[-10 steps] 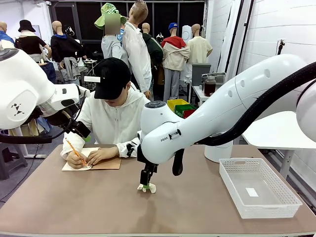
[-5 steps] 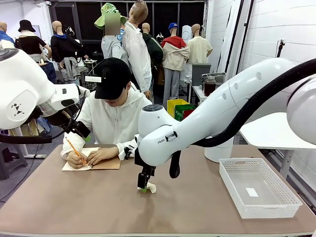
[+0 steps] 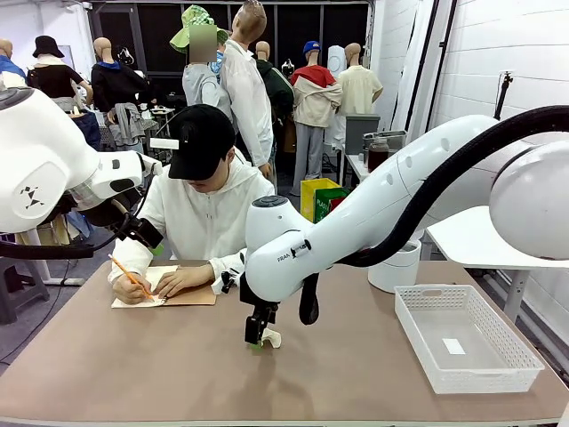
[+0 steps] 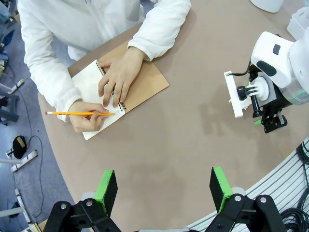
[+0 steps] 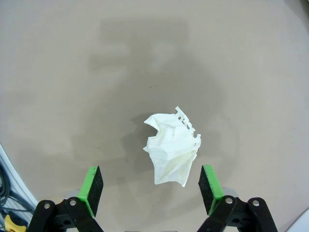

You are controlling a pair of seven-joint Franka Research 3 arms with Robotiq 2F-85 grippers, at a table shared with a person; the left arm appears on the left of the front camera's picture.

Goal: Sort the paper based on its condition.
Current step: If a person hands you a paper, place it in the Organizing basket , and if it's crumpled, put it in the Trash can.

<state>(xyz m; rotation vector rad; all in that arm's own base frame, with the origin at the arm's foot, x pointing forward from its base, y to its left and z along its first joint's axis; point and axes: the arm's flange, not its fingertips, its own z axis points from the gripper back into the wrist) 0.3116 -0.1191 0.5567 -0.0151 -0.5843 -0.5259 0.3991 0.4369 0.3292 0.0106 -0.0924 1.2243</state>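
- Front view: the crumpled paper lies on the table, a little left of the middle of the frame. The right gripper hangs straight over it, very near it. Whether the jaws are apart is hard to tell from this side.
- The white basket at the lower right has one small white scrap in it and no sheet. At the middle left a person writes on a page of the notebook. I judge that the sorting is at its beginning: this paper is not yet picked up, and no sheet has been placed anywhere.
- Left wrist view: the left gripper at the bottom edge is wide open with nothing between the pads, high over the bare table. The notebook is at the upper left, under the person's hand. A pencil is in the other hand.
- Right wrist view: the right gripper is fully open and holds nothing. The crumpled paper sits on the table just above the gap, nearer to the right-hand pad, and no pad touches it.
- Its long axis runs almost up and down in the frame, leaning a little. The torn, toothed edge points to the upper right, and the narrow end points down into the gap.
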